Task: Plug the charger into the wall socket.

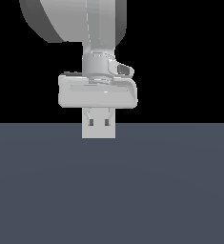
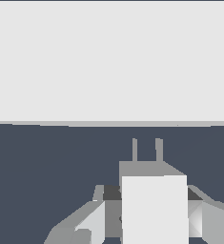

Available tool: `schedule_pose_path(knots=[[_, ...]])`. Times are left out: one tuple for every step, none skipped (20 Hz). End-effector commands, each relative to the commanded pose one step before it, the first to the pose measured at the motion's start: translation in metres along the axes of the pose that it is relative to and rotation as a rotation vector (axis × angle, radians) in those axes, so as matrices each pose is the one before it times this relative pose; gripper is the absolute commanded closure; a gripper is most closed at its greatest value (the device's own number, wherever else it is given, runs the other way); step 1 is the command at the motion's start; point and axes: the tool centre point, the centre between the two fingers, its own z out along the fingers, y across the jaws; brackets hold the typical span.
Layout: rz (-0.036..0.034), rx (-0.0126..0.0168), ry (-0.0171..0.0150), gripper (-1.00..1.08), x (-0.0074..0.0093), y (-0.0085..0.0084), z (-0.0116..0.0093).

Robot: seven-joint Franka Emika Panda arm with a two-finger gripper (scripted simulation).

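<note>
In the wrist view the charger (image 2: 154, 205), a light-grey block with two prongs (image 2: 147, 150), sits between my fingers (image 2: 92, 221). My gripper (image 2: 149, 209) is shut on it. The prongs point at the wall socket (image 2: 111, 62), a broad pale plate filling the far half of that view. A strip of dark floor shows between the prong tips and the plate. The socket's holes do not show. In the exterior view my gripper (image 1: 98, 125) hangs just above the floor with a pale square at its fingers. I cannot tell there whether that square is the charger or the socket.
A dark blue-grey floor (image 1: 170, 190) spreads all around. The arm's large links (image 1: 75, 19) rise above the hand in the exterior view. Black background lies beyond the floor's edge.
</note>
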Motion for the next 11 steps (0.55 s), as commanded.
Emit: schedule_pose_path(knots=[[-0.00003, -0.00004, 0.00029, 1.08, 0.00901, 0.00000, 0.00028], [0.00000, 0.00000, 0.00000, 1.08, 0.00295, 0.00000, 0.00014], [0.00000, 0.00000, 0.00000, 1.08, 0.00261, 0.00000, 0.00012], [0.00000, 0.00000, 0.00000, 1.08, 0.00228, 0.00001, 0.00011], [0.00000, 0.00000, 0.00000, 1.08, 0.00196, 0.00001, 0.00009], [0.00000, 0.00000, 0.00000, 1.08, 0.00164, 0.00001, 0.00007], [0.00000, 0.00000, 0.00000, 1.08, 0.00133, 0.00001, 0.00005], [0.00000, 0.00000, 0.00000, 1.08, 0.00102, 0.00001, 0.00004], [0.00000, 0.00000, 0.00000, 1.08, 0.00072, 0.00001, 0.00002], [0.00000, 0.00000, 0.00000, 1.08, 0.00042, 0.00001, 0.00001], [0.00000, 0.00000, 0.00000, 1.08, 0.00014, 0.00000, 0.00000]])
